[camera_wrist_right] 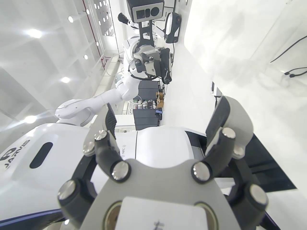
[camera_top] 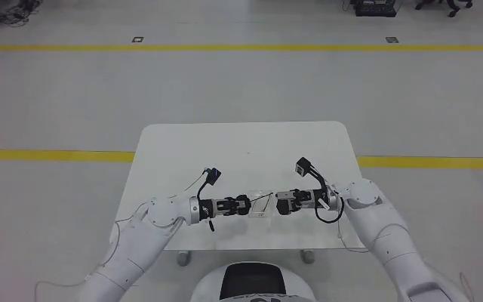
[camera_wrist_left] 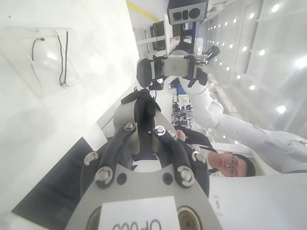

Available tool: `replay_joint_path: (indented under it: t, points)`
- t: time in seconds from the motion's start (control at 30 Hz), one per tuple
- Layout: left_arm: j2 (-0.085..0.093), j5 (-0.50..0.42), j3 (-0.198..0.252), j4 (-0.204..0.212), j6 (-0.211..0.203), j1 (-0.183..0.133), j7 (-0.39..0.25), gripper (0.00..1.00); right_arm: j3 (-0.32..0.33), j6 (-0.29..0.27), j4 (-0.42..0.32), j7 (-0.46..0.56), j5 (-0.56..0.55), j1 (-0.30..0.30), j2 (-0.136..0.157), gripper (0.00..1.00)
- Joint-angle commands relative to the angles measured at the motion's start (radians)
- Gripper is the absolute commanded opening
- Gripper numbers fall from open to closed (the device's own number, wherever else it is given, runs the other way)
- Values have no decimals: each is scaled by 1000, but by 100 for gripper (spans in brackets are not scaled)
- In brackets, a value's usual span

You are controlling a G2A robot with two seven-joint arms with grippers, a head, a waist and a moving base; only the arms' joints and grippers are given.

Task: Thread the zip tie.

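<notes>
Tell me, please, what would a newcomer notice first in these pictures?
Probably the two robot grippers facing each other above the near part of the white rounded table: the left gripper shut, the right gripper open. Between them lies a clear plastic tray holding thin black zip ties.

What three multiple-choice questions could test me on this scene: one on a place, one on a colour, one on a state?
1. Where do the zip ties lie? A on a clear tray; B on the floor; C in a drawer.
2. Their colour? A white; B black; C red.
3. Jaws of the right gripper: A shut; B open; C clamped on a cup.
1A, they lie in the tray on the table; 2B, dark strands against white; 3B, a wide gap shows between them.
</notes>
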Motion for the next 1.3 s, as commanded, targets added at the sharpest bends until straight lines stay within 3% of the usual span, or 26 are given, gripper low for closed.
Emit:
replay_joint_path:
  t: [0.0,0.6,0.93,1.1,1.27]
  points:
    - [0,0,0,0,0,0,0,0,0,0,0,0,0,0,0,100]
    - [-1,-2,4,-3,2,3,8,0,0,0,0,0,0,0,0,100]
    - [31,-86,-45,34,-28,18,-158,0,0,0,0,0,0,0,0,100]
    - [42,-106,-60,51,-33,16,-198,0,0,0,0,0,0,0,0,100]
    - [42,-106,-60,51,-33,16,-198,0,-9,1,-20,-26,-6,-8,-1,100]
